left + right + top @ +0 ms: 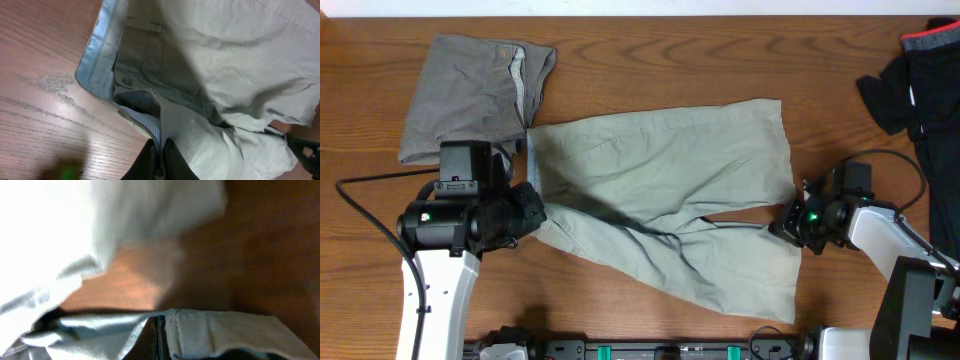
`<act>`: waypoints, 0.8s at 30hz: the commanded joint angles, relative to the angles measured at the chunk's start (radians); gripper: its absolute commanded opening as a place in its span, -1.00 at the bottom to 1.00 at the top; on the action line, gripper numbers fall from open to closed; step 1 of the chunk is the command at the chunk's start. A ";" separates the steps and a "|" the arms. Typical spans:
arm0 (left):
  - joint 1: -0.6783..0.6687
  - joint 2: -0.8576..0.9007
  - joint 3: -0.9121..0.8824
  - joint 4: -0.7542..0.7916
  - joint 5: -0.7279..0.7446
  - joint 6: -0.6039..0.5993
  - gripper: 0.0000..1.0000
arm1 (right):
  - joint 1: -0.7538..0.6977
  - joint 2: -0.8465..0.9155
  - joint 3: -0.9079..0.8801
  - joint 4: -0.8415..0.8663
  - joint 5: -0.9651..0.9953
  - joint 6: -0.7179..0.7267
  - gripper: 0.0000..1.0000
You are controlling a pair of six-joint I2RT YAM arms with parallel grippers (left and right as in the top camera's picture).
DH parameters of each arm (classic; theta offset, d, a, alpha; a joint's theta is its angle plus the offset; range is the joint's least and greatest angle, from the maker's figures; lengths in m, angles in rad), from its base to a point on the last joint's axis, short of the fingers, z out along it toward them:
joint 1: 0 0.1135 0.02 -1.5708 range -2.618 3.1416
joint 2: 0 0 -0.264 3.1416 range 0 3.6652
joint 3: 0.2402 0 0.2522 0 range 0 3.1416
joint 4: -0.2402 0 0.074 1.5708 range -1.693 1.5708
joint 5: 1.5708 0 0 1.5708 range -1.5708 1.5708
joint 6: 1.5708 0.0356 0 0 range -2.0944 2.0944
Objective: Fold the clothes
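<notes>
Pale green shorts [660,190] lie spread across the middle of the wooden table, waistband to the left and legs to the right. My left gripper [535,212] is at the waistband's lower corner. In the left wrist view my left gripper's fingers [160,150] are shut on the waistband edge with its blue striped lining [145,117]. My right gripper [788,222] is at the hem of the lower leg. In the right wrist view my right gripper's fingers [159,335] are shut on that stitched hem [220,330].
A grey folded garment [470,95] lies at the back left, just above my left arm. A black garment with a red trim [920,80] lies at the far right edge. A black cable [365,215] runs along the left side.
</notes>
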 commanded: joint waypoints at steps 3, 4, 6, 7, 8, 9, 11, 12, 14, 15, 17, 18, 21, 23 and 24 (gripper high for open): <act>0.005 0.004 0.019 0.039 -0.013 0.013 -0.88 | 0.008 0.040 -0.037 0.152 0.309 0.111 -0.97; 0.005 0.006 0.019 0.054 -0.013 0.013 -0.88 | 0.007 0.040 -0.037 0.200 0.309 0.111 -0.98; 0.001 0.013 0.019 0.095 -0.013 0.013 -0.87 | 0.006 0.040 -0.037 0.275 0.309 0.126 -0.97; -0.002 0.018 0.019 0.120 -0.013 0.014 -0.87 | 0.006 0.040 -0.037 0.308 0.309 0.130 -0.97; -0.005 0.026 0.019 0.144 -0.013 0.014 -0.87 | 0.006 0.040 -0.037 0.336 0.309 0.132 -0.97; -0.011 0.037 0.019 0.172 -0.013 0.014 -0.87 | 0.006 0.040 -0.036 0.356 0.314 0.136 -0.97; -0.025 0.062 0.019 0.214 -0.012 0.013 -0.87 | 0.000 0.040 -0.034 0.393 0.316 0.149 -0.97; -0.034 0.078 0.019 0.233 -0.008 0.013 -0.87 | -0.004 0.040 -0.031 0.408 0.297 0.152 -0.97; -0.051 0.109 0.019 0.248 -0.006 0.013 -0.87 | -0.014 0.040 -0.013 0.412 0.211 0.137 -0.97; -0.060 0.128 0.019 0.249 -0.006 0.014 -0.87 | -0.022 0.039 0.000 0.411 0.133 0.105 -0.97; -0.071 0.162 0.019 0.246 -0.008 0.014 -0.87 | -0.035 0.039 0.027 0.400 -0.035 0.026 -0.94; -0.072 0.180 0.019 0.246 -0.015 0.014 -0.87 | -0.041 0.039 0.044 0.379 -0.110 -0.003 -0.93; -0.072 0.219 0.019 0.253 -0.038 0.014 -0.88 | -0.045 0.039 0.097 0.270 -0.254 -0.095 -0.92; -0.072 0.232 0.019 0.256 -0.042 0.027 -0.88 | -0.044 0.035 0.138 0.162 -0.313 -0.185 -0.94; -0.072 0.235 0.019 0.256 -0.053 0.033 -0.88 | -0.044 0.031 0.159 0.108 -0.336 -0.242 -0.93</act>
